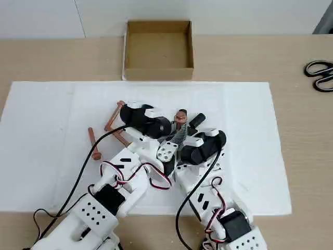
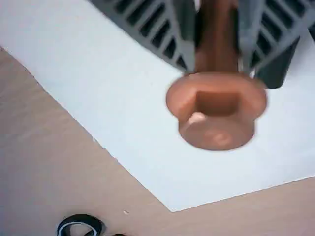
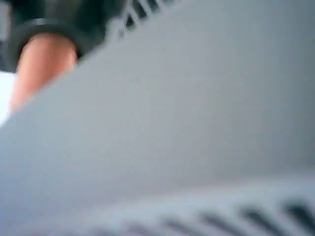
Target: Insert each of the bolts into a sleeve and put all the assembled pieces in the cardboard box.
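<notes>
Early stage: left gripper (image 2: 216, 30) fingers clenched on one bolt (image 2: 216, 110) above the white sheet (image 1: 41, 156), can't tell the right gripper's (image 1: 184, 131) grip, loose bolts (image 1: 95, 143) lie on the sheet, cardboard box (image 1: 158, 74) holds nothing, so all assemblies remain.

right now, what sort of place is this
Probably a lab or workshop bench for robot practice: a wooden table under a white sheet, with loose bolts, a box and scissors on it.
</notes>
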